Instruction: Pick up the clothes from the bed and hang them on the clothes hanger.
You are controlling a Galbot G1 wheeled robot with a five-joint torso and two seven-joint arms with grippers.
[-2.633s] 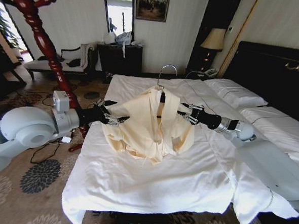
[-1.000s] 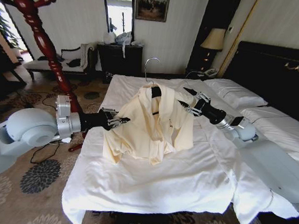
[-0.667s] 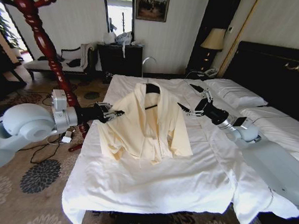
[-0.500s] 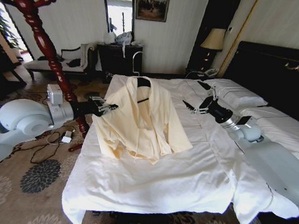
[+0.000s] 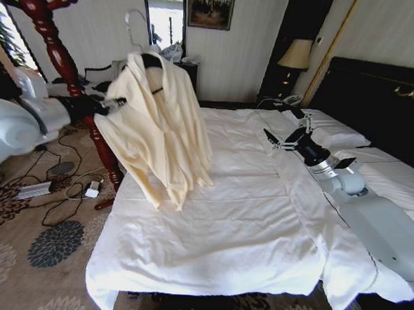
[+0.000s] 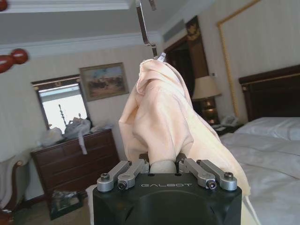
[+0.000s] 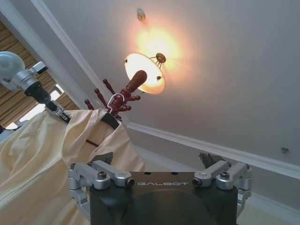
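Observation:
The cream clothes [image 5: 160,124] hang on the dark clothes hanger [image 5: 154,61], lifted clear of the bed [image 5: 245,220] at its left side. The hanger's wire hook [image 5: 134,20] points up beside the red wooden coat stand [image 5: 46,26]. My left gripper [image 5: 116,104] is shut on the garment's shoulder over the hanger's end; the left wrist view shows its fingers [image 6: 133,171] pinching cream fabric [image 6: 164,122] under the hook [image 6: 145,28]. My right gripper [image 5: 286,129] hovers open over the bed near the pillows, holding nothing. The right wrist view shows the hanging clothes [image 7: 42,154].
The coat stand's pole [image 5: 99,138] runs down just behind the garment. Cables and a power strip [image 5: 36,189] lie on the carpet left of the bed. A dark dresser [image 5: 187,73] stands at the far wall, a lamp [image 5: 295,55] and the dark headboard [image 5: 379,95] to the right.
My left arm has raised the clothes on the hanger off the bed and swung them left toward the coat stand. My right gripper has let go of the hanger and drawn back right, open.

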